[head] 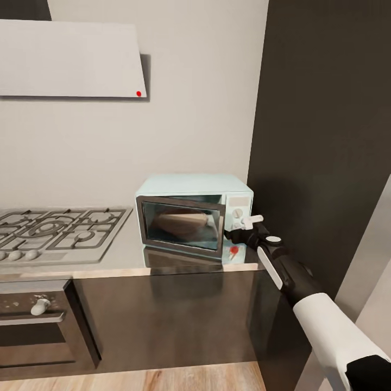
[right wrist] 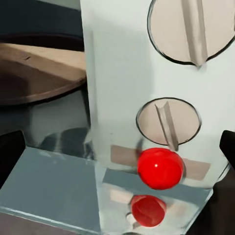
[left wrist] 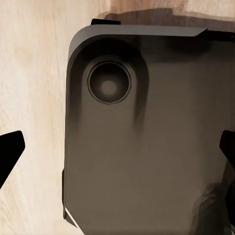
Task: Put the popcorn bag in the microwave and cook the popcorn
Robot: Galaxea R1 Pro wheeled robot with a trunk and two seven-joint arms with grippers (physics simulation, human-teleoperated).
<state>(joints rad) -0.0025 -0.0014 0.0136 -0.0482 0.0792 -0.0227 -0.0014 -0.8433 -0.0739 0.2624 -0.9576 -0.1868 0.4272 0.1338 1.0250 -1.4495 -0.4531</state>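
— Where do we see the popcorn bag (head: pixel 181 222)?

— Mid-frame, a tan crumpled sack lying lengthwise, left to right, behind the dark glass of the boxy mint microwave (head: pixel 194 213) on the brushed-grey countertop (head: pixel 127 254).

— Our grippers?

— The right gripper (head: pixel 245 227) sits at the knob panel above the red light (right wrist: pixel 160 168), fingers apart; the left gripper's (left wrist: pixel 117 156) too. Gas hob (head: pixel 57 229) lies left.

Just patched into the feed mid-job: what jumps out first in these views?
The pale mint microwave sits on the grey countertop by the dark wall, door partly open, with the tan popcorn bag visible through the glass. The right pincer is up at its control panel, where the right wrist view shows two round knobs above a bright red light. A gas hob lies to the microwave's left.
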